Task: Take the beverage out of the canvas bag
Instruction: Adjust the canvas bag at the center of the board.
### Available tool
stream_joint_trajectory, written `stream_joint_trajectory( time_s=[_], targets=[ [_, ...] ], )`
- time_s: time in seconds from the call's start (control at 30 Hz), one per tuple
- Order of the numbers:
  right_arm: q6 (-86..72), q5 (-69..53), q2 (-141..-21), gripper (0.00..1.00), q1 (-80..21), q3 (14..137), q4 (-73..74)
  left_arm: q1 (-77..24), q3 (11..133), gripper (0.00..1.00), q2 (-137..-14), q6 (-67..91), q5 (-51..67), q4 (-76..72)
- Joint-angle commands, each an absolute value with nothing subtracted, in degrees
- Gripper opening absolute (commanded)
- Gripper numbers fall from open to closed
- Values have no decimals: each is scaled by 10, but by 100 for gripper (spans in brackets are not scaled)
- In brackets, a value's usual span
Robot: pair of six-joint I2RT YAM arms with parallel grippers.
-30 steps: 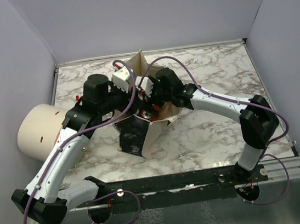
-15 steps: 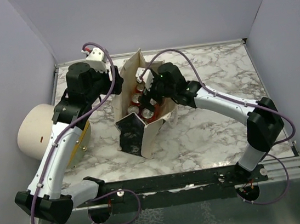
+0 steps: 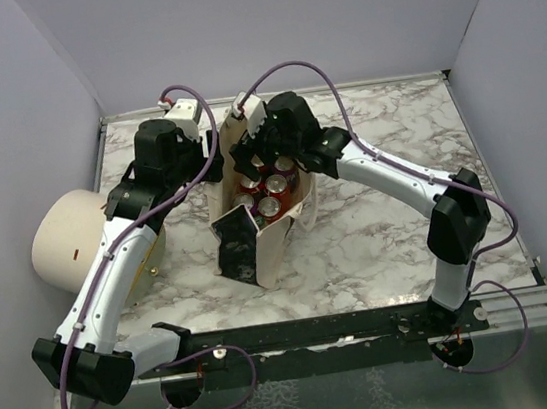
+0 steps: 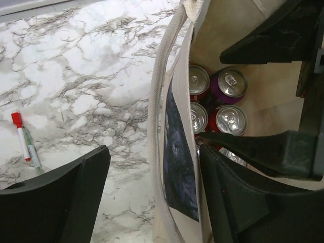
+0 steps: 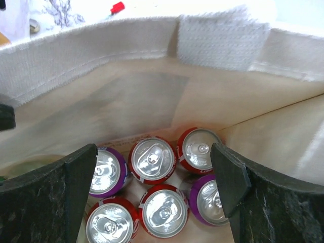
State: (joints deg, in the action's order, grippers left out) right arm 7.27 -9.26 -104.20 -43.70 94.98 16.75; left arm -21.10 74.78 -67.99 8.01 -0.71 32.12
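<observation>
Canvas bag (image 3: 281, 249) stands upright near the middle of the marble table (image 3: 399, 238) with its mouth open. The beverage cans (image 5: 153, 160) stand on its floor, packed against one another. I see only their silver lids and a rim of colour, some red and some purple; the bag's walls hide their labels. From my right wrist six lids show, the nearest ones cut off by the frame edge and partly covered by my own fingers. From my left wrist, my right arm's dark gripper blocks part of the mouth, and one can is mostly hidden under a finger.

My right gripper (image 5: 154, 154) hangs over the open mouth above the cans, fingers spread wide, holding nothing. My left gripper (image 4: 154, 152) straddles the bag's side wall with its fingers wide apart, one outside over the table and one inside. Whether either touches the cloth I cannot tell.

A red-capped marker (image 4: 24, 139) lies on the table outside the bag. A cream cylinder (image 3: 62, 247) lies at the table's left edge, partly behind my left arm.
</observation>
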Motion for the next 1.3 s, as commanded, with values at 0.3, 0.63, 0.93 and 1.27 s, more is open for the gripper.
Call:
stream_joint_trajectory(
  time_s=[0.3, 0.63, 0.93, 1.27],
  targets=[
    [203, -119, -1014, 86, -446, 832, 110, -208, 759, 37, -716, 47, 25, 324],
    [178, -132, -1014, 74, -447, 844, 138, -209, 799, 0, -729, 50, 86, 290],
    [138, -79, -974, 64, -446, 801, 99, -209, 760, 0, -715, 44, 149, 203],
    [197, -53, -989, 55, -445, 800, 138, -208, 765, 0, -724, 54, 161, 182]
  ],
)
